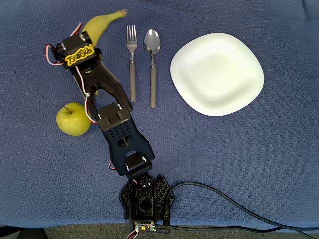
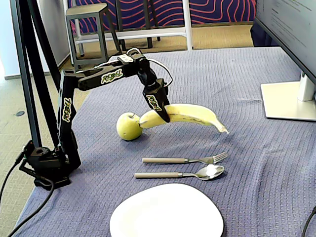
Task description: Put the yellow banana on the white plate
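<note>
The yellow banana (image 2: 190, 114) is clamped near its left end by my gripper (image 2: 162, 114), which is shut on it. It looks held just off the blue cloth, its stem tip sloping down to the right. In the overhead view the banana (image 1: 102, 24) pokes out at the top left from under my gripper's head (image 1: 79, 51); its middle is hidden by the arm. The white plate (image 1: 217, 74) lies empty at the right, well away from the banana. In the fixed view the white plate (image 2: 165, 213) sits at the near edge, in front of the cutlery.
A yellow-green apple (image 1: 73, 118) (image 2: 129, 126) sits just beside the banana's held end. A fork (image 1: 132, 59) (image 2: 185, 159) and a spoon (image 1: 152, 59) (image 2: 182, 174) lie side by side between banana and plate. A monitor foot (image 2: 291, 101) stands at the table's right.
</note>
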You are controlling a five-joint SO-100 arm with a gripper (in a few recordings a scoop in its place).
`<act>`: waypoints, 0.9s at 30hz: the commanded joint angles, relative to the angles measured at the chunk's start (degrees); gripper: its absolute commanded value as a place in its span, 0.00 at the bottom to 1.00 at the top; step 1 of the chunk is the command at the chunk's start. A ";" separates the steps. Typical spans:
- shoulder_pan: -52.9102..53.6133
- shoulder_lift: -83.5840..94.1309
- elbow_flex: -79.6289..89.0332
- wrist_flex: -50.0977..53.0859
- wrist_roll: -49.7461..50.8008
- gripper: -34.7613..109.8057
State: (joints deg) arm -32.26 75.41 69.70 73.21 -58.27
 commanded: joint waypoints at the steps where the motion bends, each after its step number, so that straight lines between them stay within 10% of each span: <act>1: 3.78 11.51 1.41 0.00 -1.14 0.24; 27: 30.67 27.16 17.40 -0.53 3.25 0.24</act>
State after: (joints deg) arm -5.36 95.54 87.71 73.21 -55.99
